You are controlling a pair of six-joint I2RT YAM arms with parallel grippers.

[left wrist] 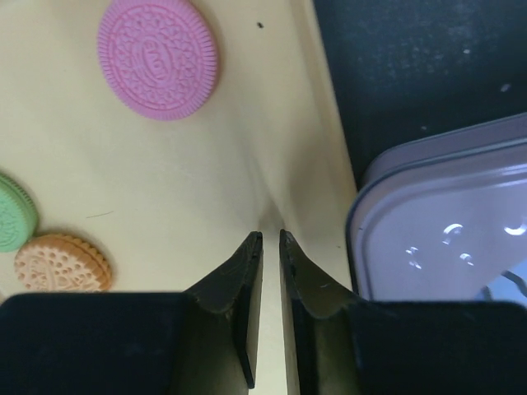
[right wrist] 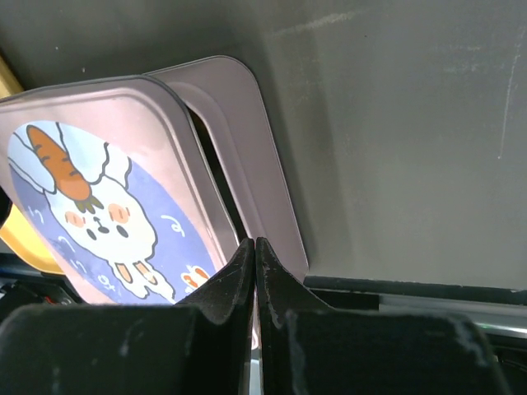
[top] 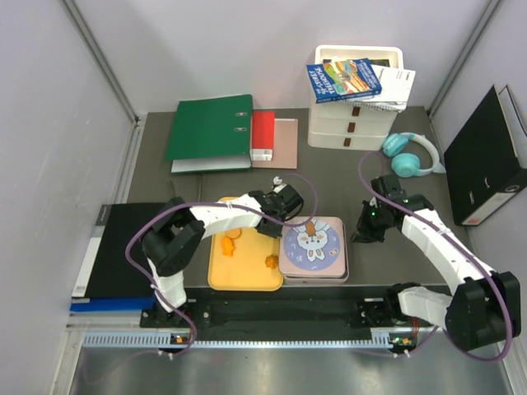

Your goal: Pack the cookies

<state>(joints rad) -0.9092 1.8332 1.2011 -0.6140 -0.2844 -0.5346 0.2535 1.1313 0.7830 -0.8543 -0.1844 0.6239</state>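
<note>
Loose cookies lie on the yellow tray [left wrist: 165,189] at the left of the left wrist view. A pink cookie [left wrist: 158,58] sits at upper left, a green cookie [left wrist: 15,214] at the left edge and an orange cookie [left wrist: 62,262] just beside it. From overhead, more orange cookies [top: 229,244] show on the same tray. At lower centre the left gripper [left wrist: 270,236] hangs over the tray's bare right margin, its jaws drawn to a thin slit with nothing between them. To the right, just beside the tray, sits the tin [top: 325,267], its rabbit lid [right wrist: 90,181] lying askew on the base [right wrist: 247,123]. At far right the right gripper [right wrist: 254,243], jaws pressed together and empty, hovers by the tin's corner. Packing appears barely begun. No cookie is seen in the tin, though the dark gap under the lid hides its inside. Every cookie in view is yet to be moved.
</note>
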